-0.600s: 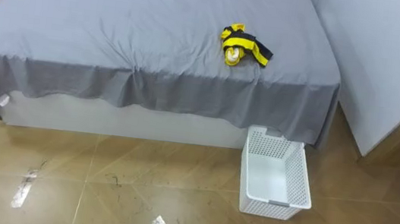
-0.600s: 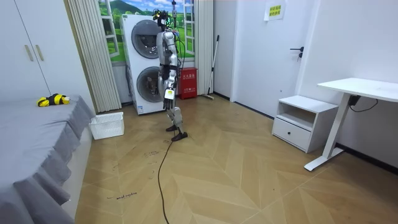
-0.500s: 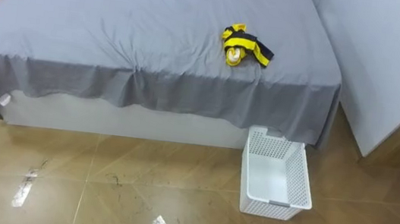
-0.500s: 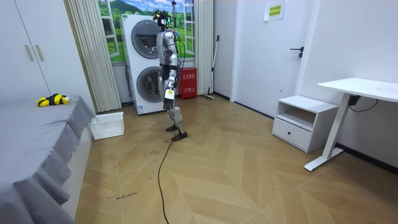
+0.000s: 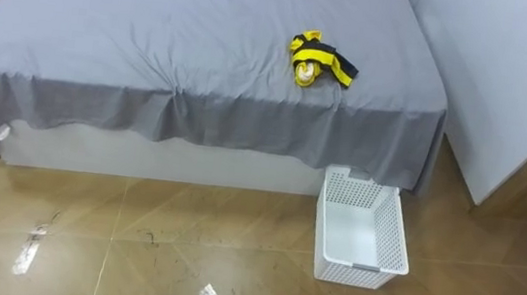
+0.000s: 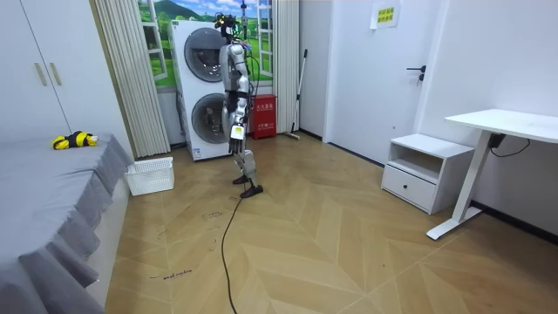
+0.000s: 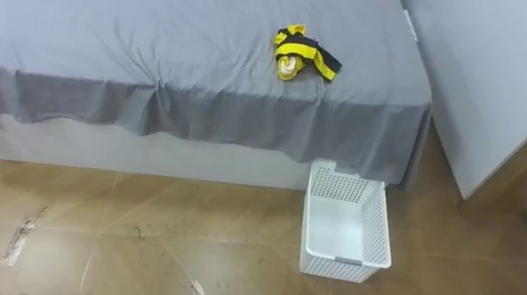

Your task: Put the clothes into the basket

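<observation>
A crumpled yellow and black garment [image 5: 321,59] lies on the grey bed [image 5: 157,34], near its right end and a little back from the front edge. It also shows on the bed as a yellow and black garment [image 6: 73,139] at the room view's left. A white plastic basket [image 5: 361,229] stands empty on the floor against the bed's right front corner, below and right of the garment. I stand a few steps from the bed, in front of the stacked washing machines [image 6: 199,87]. My left hand [image 6: 236,133] hangs low at my side.
A pale wall panel [image 5: 514,78] runs along the right of the bed and basket. Wood floor [image 5: 179,258] stretches between me and the bed. Elsewhere in the room stand curtains [image 6: 131,78], a small white cabinet [image 6: 418,170] and a white desk [image 6: 506,126].
The eye view has shifted a little, which is the camera's own movement. Garment, basket and robot are where they were.
</observation>
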Tool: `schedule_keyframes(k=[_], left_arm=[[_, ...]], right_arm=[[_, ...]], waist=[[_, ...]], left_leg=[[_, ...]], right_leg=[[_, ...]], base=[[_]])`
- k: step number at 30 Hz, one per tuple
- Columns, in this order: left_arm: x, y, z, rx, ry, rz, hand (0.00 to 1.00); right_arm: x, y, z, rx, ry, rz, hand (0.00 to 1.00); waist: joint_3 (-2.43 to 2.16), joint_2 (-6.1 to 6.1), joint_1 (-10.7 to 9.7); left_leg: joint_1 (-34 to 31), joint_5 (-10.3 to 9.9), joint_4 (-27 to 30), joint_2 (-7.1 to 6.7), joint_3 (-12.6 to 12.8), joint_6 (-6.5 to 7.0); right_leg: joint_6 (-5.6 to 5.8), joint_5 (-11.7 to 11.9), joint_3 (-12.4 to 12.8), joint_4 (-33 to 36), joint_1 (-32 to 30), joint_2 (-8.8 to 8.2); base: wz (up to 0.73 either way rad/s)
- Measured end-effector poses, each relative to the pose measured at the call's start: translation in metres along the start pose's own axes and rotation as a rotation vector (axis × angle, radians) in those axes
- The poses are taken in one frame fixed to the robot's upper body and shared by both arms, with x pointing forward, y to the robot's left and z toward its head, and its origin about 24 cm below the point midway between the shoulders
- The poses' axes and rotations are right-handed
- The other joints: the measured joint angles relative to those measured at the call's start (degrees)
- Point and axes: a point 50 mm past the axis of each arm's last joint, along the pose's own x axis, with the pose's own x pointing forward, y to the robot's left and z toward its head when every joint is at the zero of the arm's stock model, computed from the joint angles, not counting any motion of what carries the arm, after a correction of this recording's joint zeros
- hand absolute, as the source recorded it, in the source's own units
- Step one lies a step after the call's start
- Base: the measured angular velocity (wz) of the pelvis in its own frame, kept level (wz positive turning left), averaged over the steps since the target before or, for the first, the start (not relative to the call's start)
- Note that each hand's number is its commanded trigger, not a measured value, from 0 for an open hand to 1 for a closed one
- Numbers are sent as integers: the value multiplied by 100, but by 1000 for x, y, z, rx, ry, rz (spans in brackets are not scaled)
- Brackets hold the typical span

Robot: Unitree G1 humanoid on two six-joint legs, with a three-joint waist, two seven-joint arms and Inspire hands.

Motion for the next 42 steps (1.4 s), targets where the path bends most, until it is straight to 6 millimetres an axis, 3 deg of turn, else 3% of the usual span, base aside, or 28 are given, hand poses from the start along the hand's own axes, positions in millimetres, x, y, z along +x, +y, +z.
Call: schedule_keyframes(k=[10,13,15,17,19,20,21,22,23,24,25,26,27,28,29,30,31,32,33,34,35,36,37,38,39,40,41,42], left_arm=[[0,2,-4,-26,19,-16,0],[0,3,-5,-37,29,-14,0],[1,7,-5,-69,33,1,0],[1,9,-6,-83,37,11,0],[2,11,-2,-84,27,21,0],[3,11,0,-91,24,29,0],[3,13,3,-110,17,40,0],[2,9,3,-119,18,30,0],[2,6,3,-131,22,25,0],[1,1,3,-163,31,17,0],[0,0,1,-176,38,17,0],[-1,0,-3,-179,51,23,0],[-2,1,-8,-185,67,27,0],[-2,0,-8,-194,61,24,0],[-2,0,-5,-200,47,20,0],[0,-1,2,-207,20,7,0],[1,-1,6,-209,5,3,0],[1,0,7,-208,1,3,0],[2,0,9,-204,-6,2,0],[2,0,11,-206,-12,2,0],[2,0,12,-207,-20,2,0],[3,1,16,-204,-44,4,0],[3,1,18,-195,-58,6,0],[4,2,23,-184,-79,9,0],[4,3,28,-185,-99,10,0],[4,2,33,-183,-122,7,0],[4,2,35,-183,-134,7,0],[5,3,39,-170,-151,5,0]], right_arm=[[-1,0,-3,25,8,20,0],[0,0,-2,5,5,35,0],[0,2,1,-12,-1,43,0],[0,3,2,-25,-3,45,0],[0,3,3,-31,-10,47,0],[0,3,3,-30,-10,45,0],[0,2,4,-40,-13,39,0],[1,0,9,-48,-23,29,0],[1,-1,12,-52,-28,24,0],[1,-2,20,-67,-46,15,0],[2,-2,22,-74,-48,14,0],[2,0,24,-91,-46,19,0],[2,2,25,-107,-49,25,0],[2,2,25,-107,-52,25,0],[2,2,24,-105,-49,22,0],[2,2,25,-108,-44,17,0],[2,1,25,-104,-47,11,0],[2,2,26,-92,-51,11,0],[2,4,26,-87,-59,16,0],[1,6,26,-83,-70,23,0],[1,7,28,-82,-81,27,0],[0,10,33,-77,-114,38,0],[0,11,34,-75,-122,42,0],[0,15,40,-76,-146,53,0],[-1,19,48,-66,-183,71,0],[-3,22,57,-53,-226,90,0],[-4,27,65,-51,-257,105,0],[-7,34,73,-47,-298,128,0]], waist=[[-2,2,-12],[11,17,9],[17,31,22],[16,48,1],[16,48,-21],[37,-34,-15],[58,15,2],[37,-22,-6],[44,-10,-4],[72,40,55],[65,63,99],[56,60,210],[41,81,189],[-10,11,126],[-37,-51,112],[-83,-137,130],[-83,-202,83],[-66,-214,93],[-59,-220,142],[-46,-218,166],[-24,-202,168],[-8,-173,188],[-5,-162,181],[13,-129,193],[52,-30,241],[54,45,240],[57,100,249],[102,192,255]], left_leg=[[8,-32,43,28,-1,-12],[-66,-216,377,151,15,-63],[-227,-471,845,287,47,-149],[-373,-602,1156,395,30,-218],[-823,-618,1921,478,33,-243],[-1050,-587,2356,500,33,-192],[-1458,-555,2817,436,11,-113],[-1799,-531,2439,193,-23,-68],[-1988,-474,2156,91,-43,-104],[-2366,-182,1543,-27,-30,-178],[-2507,75,1278,-29,-29,-164],[-2677,463,898,14,-49,-152],[-2761,830,865,34,10,-119],[-2876,1059,918,-58,116,32],[-2948,1103,959,-117,205,100],[-3069,1036,1126,-253,460,265],[-3123,770,1395,-374,589,527],[-3127,652,1532,-433,592,592],[-2982,333,1729,-504,633,637],[-2666,91,1744,-571,670,674],[-2484,-3,1695,-607,668,694],[-2079,-125,1506,-675,631,726],[-1867,-166,1366,-691,613,736],[-1466,-231,1094,-703,581,740],[-1127,-267,859,-658,553,735],[-860,-290,662,-553,479,704],[-747,-312,571,-494,454,685],[-565,-346,446,-392,394,645]], right_leg=[[0,0,-14,3,30,21],[-42,-25,-10,77,46,107],[-138,-140,-24,209,-1,221],[-216,-235,-13,306,-55,309],[-306,-401,-26,421,-147,296],[-374,-470,-29,481,-138,288],[-397,-558,28,581,-140,230],[-385,-641,66,640,-164,140],[-333,-700,77,686,-213,71],[-256,-758,113,686,-249,25],[-232,-798,107,687,-262,3],[-201,-859,129,678,-222,-56],[-163,-943,131,646,-123,-126],[-73,-1043,154,580,-86,-218],[-19,-1091,164,564,-88,-300],[135,-1148,143,570,-92,-526],[186,-1201,287,600,-83,-670],[190,-1199,296,701,-89,-719],[292,-1135,308,1097,-128,-792],[361,-967,314,1831,-234,-890],[386,-798,316,2255,-321,-927],[337,-255,328,3177,-574,-1000],[297,24,328,3617,-740,-1037],[233,62,256,4318,-1112,-1045],[66,-231,126,4703,-1539,-923],[-29,-513,-52,4640,-1990,-704],[-63,-618,-136,4476,-2232,-557],[-122,-691,-289,3912,-2603,-296]], base=[[0],[-6],[-11],[-5],[22],[22],[14],[6],[-11],[-25],[-52],[-49],[-26],[12],[29],[28],[23],[9],[-13],[-16],[-12],[-6],[-16],[-20],[-18],[-7],[4],[18]])
